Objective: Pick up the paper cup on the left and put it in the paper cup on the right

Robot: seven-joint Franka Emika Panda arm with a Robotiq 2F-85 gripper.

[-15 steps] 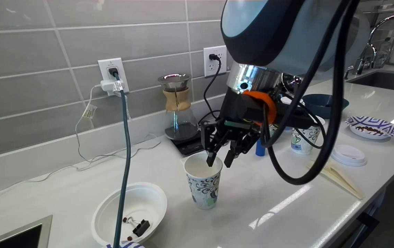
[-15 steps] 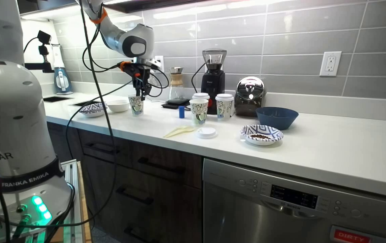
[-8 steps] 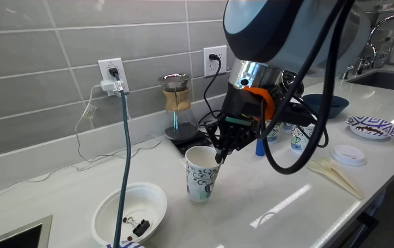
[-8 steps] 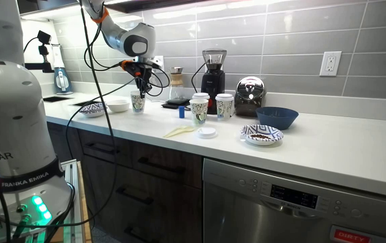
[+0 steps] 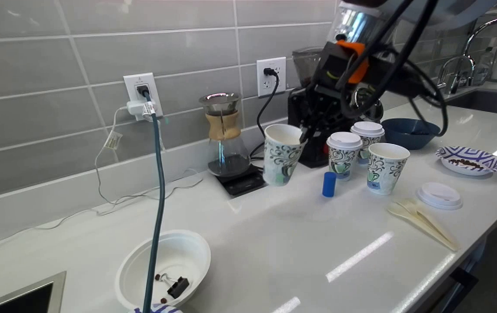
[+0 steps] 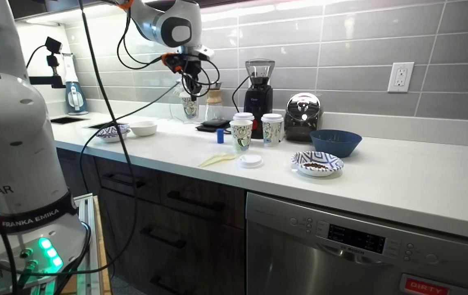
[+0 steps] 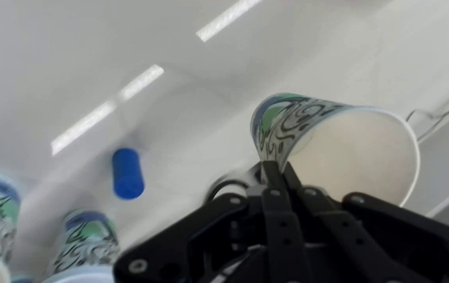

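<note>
The left cup has gone up, pinched in our tool. We must still put it in the no-lid cup, three o'clock in an exterior view.

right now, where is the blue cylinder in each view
In an exterior view: blue cylinder, right of centre.
In an exterior view: blue cylinder, near centre.
Wrist view: blue cylinder, left of centre.
Shared landmark: held paper cup, left of it in both exterior views, right of it in the wrist view.
</note>
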